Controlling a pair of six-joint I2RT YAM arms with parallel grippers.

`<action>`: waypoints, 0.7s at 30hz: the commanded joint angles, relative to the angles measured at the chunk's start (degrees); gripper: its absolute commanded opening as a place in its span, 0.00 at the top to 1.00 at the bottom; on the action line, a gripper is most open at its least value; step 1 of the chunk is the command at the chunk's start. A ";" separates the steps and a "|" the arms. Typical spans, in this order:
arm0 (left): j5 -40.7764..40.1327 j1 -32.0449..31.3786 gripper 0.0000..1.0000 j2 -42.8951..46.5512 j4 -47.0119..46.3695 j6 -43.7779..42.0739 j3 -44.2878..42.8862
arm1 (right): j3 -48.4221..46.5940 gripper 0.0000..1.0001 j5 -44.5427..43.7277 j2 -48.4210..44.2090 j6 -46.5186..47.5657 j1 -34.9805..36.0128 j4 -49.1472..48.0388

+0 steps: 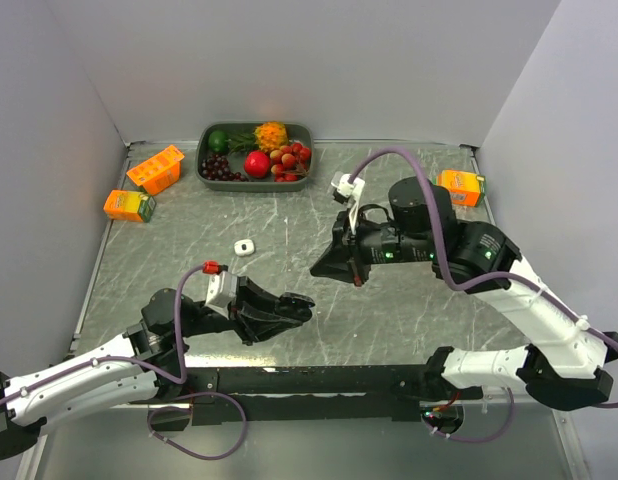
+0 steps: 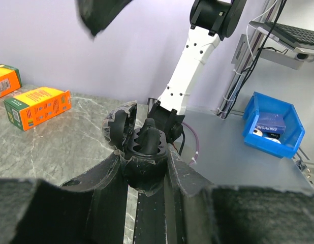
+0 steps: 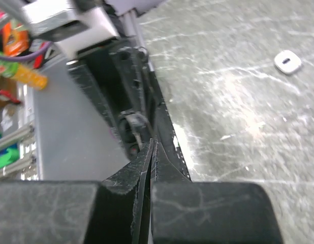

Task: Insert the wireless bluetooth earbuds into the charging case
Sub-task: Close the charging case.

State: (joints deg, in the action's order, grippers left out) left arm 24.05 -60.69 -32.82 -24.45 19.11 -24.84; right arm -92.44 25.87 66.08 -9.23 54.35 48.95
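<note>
My left gripper (image 1: 289, 305) is shut on the black charging case (image 2: 144, 165), which it holds high over the table's near middle with the lid (image 2: 116, 127) hinged open. A glossy black earbud (image 2: 153, 133) stands in one socket of the case. In the left wrist view the left gripper (image 2: 145, 152) clamps the case body from both sides. My right gripper (image 1: 321, 268) hangs just above and to the right of the case, shut with nothing between its fingers; in the right wrist view the right gripper (image 3: 152, 145) shows its jaws pressed together. A small white object (image 1: 244, 246) (image 3: 288, 62) lies on the table.
A grey tray (image 1: 202, 150) of fruit sits at the back. Orange cartons lie at the far left (image 1: 129, 205) (image 1: 156, 168) and far right (image 1: 461, 186); two show in the left wrist view (image 2: 37, 107) (image 2: 4, 81). A blue bin (image 2: 274, 127) stands off the table.
</note>
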 commanded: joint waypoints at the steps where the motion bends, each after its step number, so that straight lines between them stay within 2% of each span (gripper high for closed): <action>1: -1.38 -0.22 0.99 0.56 -1.30 -1.01 -0.56 | 3.66 1.00 -6.18 1.59 -2.80 -0.03 -0.43; 21: -5.24 -0.31 0.99 -1.11 -3.24 -1.62 -0.65 | 4.47 1.00 -2.14 3.26 -0.17 4.62 -0.26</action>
State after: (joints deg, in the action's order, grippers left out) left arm 21.04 -60.69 -34.13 -24.53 18.65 -24.82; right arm -86.94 22.81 70.54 -10.55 57.56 49.10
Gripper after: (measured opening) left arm 0.323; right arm 0.007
